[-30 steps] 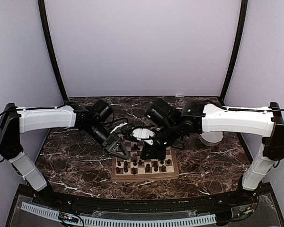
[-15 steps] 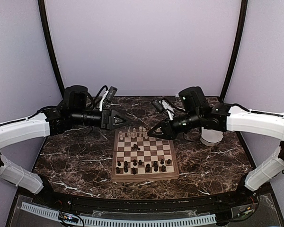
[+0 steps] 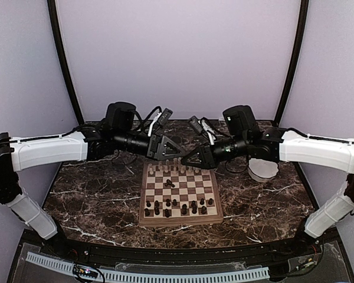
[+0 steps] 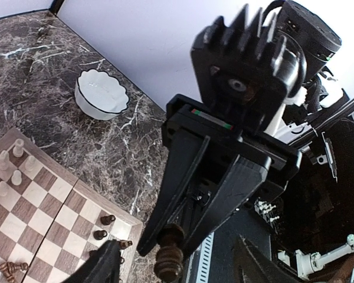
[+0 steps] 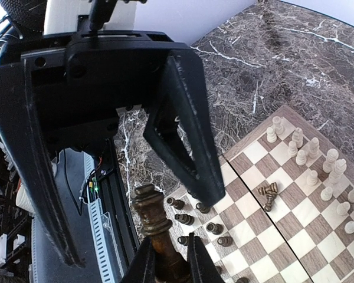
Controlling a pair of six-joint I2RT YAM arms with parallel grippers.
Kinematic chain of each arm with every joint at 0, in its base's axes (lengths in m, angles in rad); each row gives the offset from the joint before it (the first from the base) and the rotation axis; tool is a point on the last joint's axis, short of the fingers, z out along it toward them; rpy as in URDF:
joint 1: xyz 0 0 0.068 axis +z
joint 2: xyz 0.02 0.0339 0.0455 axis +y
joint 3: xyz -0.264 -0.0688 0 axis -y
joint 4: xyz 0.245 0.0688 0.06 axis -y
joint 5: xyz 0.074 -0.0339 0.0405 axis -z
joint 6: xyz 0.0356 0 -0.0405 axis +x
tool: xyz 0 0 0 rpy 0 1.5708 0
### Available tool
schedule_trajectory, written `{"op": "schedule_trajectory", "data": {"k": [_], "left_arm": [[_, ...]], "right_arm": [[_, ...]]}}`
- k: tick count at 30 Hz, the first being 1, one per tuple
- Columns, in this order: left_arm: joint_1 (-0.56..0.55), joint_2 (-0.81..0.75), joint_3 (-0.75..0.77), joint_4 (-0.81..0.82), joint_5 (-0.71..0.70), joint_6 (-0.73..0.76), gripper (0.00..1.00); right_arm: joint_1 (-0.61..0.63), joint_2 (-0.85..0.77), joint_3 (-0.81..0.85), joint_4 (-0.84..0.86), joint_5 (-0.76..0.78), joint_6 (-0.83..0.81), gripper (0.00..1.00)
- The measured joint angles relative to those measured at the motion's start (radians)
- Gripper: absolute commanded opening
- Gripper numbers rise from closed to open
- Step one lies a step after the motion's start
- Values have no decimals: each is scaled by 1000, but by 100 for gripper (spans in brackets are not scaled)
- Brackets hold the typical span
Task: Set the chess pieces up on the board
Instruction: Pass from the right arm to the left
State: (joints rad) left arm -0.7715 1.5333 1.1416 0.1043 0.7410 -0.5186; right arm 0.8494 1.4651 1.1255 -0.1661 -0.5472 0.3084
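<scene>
Above the chessboard's [image 3: 180, 222] far edge, right gripper [image 3: 189, 160] clamps a dark brown chess piece [image 5: 152, 218] by its base, offering it to the wide-open left gripper [image 3: 172, 147], likely for handover.

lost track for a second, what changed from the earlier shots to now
Both arms lifted off the board and swung up to face each other above its far edge. The left tool moved in toward the right tool and opened wide. The right tool is shut on a dark piece. Board and white bowl stayed put.
</scene>
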Motion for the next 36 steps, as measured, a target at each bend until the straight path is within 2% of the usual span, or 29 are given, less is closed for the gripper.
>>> {"op": "schedule_trajectory", "data": {"k": [5, 7, 15, 19, 25, 27, 33, 36], "left_arm": [[-2, 34, 25, 0, 43, -1, 31], [-2, 51, 35, -1, 64, -2, 27], [8, 69, 53, -2, 109, -3, 24], [13, 69, 53, -3, 111, -10, 8], [23, 69, 53, -8, 124, -24, 0], [23, 69, 53, -8, 129, -25, 0], [24, 73, 61, -27, 133, -18, 0], [23, 74, 92, -76, 128, 5, 0]], "right_arm": [[-4, 1, 0, 9, -4, 5, 6], [-5, 1, 0, 8, -3, 5, 6], [-13, 4, 0, 10, -18, 3, 6], [-13, 3, 0, 9, -20, 2, 6], [-13, 3, 2, 14, -18, 7, 7], [-13, 3, 2, 14, -18, 7, 11], [-13, 2, 2, 4, -7, 4, 33], [-13, -13, 2, -19, 22, -4, 39]]}}
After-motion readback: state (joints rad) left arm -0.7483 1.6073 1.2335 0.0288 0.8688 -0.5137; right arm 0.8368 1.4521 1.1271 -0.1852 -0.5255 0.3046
